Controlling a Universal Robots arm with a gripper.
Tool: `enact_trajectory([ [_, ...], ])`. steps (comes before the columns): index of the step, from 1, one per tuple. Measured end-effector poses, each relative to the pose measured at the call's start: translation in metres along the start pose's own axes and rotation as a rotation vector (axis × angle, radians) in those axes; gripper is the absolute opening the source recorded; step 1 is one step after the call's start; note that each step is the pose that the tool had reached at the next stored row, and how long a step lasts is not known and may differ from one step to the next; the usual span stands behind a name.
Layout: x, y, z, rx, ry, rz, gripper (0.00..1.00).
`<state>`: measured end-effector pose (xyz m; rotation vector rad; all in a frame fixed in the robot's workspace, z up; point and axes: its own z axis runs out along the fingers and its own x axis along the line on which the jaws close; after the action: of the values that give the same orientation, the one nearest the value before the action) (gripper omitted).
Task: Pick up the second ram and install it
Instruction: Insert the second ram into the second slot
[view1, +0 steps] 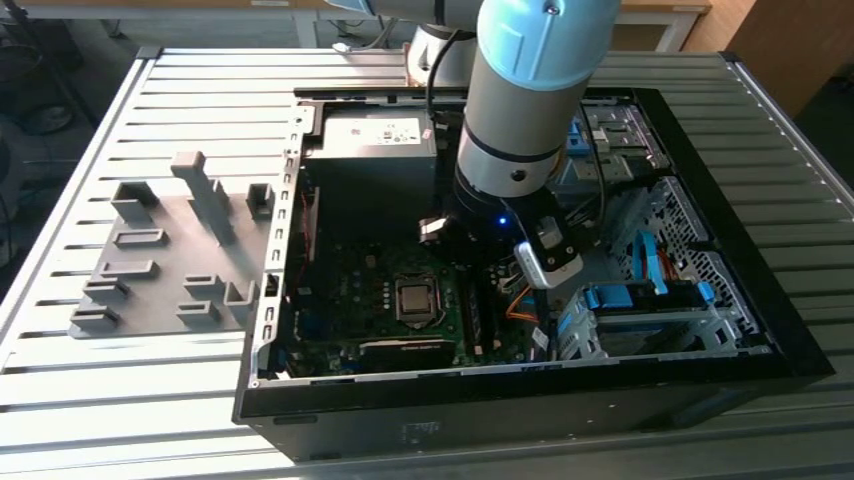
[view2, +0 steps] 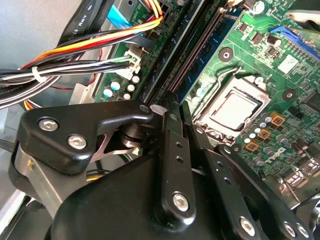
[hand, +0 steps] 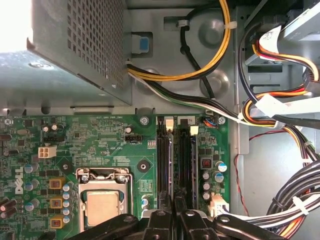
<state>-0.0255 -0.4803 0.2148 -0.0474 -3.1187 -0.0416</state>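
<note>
Exterior view first: you have the arm (view1: 527, 110) reaching down into the open PC case (view1: 787, 350) on the table (view1: 80, 400), wrist low over the motherboard (view1: 360, 290) beside the CPU socket (view1: 416, 298). The grey holder tray (view1: 160, 270) sits outside the case toward the exterior view's left, and its slots look empty from here, so judge the pickup as done.

Both wrist views put the gripper (hand: 176, 212) right over the long black memory slots (hand: 177, 160), close beside the socket. In the first wrist view a thin dark edge runs up from between the fingertips into a slot; that's likely the second ram (hand: 173, 172), standing in or just above the slot. Fingers look drawn close together, seemingly clamped on it, but the contact is hidden behind the linkages.

Can't tell whether the stick is fully seated. Slot end latches (hand: 169, 121) are pale tabs, position unclear. Whether a first stick fills the neighbouring slot is also hard to make out.
</note>
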Motion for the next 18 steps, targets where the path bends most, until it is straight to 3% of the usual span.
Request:
enact_trajectory([
  [12, -0.0001, -0.0001, 0.0041, -0.0028, 0.0001, 0.000, 0.14],
  [18, 0.0001, 0.0001, -0.0027, -0.0042, 0.0000, 0.000, 0.14],
])
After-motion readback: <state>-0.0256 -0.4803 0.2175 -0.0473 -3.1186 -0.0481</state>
